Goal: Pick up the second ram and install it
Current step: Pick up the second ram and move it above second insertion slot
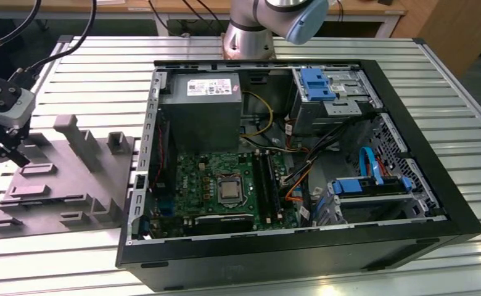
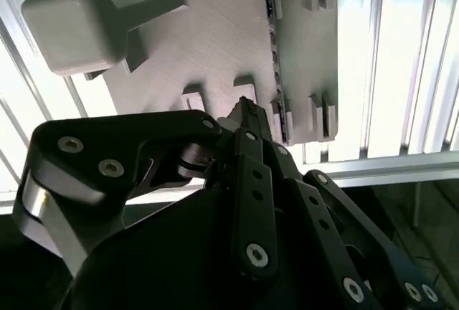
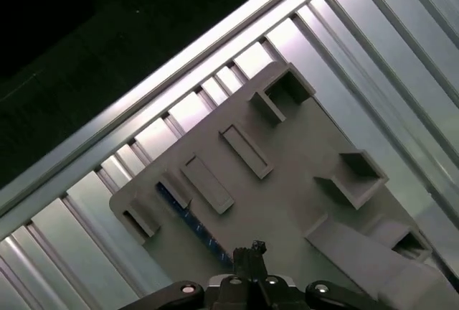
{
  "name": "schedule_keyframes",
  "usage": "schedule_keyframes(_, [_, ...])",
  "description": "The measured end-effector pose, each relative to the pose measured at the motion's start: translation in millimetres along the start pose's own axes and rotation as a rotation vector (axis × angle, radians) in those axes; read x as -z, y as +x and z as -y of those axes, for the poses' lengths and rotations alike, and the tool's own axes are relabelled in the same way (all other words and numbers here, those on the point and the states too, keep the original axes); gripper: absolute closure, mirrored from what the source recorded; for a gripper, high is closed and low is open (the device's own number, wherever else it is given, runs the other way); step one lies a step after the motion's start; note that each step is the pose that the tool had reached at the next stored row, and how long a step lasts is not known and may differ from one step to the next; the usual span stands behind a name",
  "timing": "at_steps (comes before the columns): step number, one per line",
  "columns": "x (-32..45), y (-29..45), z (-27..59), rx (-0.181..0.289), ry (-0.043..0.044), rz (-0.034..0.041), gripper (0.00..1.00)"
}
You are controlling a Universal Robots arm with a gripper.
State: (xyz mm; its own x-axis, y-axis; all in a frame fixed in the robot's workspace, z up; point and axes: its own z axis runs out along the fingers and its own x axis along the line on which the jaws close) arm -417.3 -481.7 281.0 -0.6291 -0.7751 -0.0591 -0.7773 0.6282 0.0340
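White label on the grey power supply, inside the open computer case. There is print on it, but it is too small to read. Nothing else legible.

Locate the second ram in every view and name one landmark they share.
Exterior view: too thin to single out among the slots of the grey fixture at that view's left.
Second wrist view: the second ram stands on edge in the fixture, just past the claw.
First wrist view: a bluish strip near the fixture's corner.
Shared landmark: the grey fixture.
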Motion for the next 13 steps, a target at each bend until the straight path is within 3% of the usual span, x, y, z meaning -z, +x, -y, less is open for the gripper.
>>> schedule_keyframes(13, [-4.2, 0.3, 0.1, 0.236, -0.0119, -0.0106, 0.9])
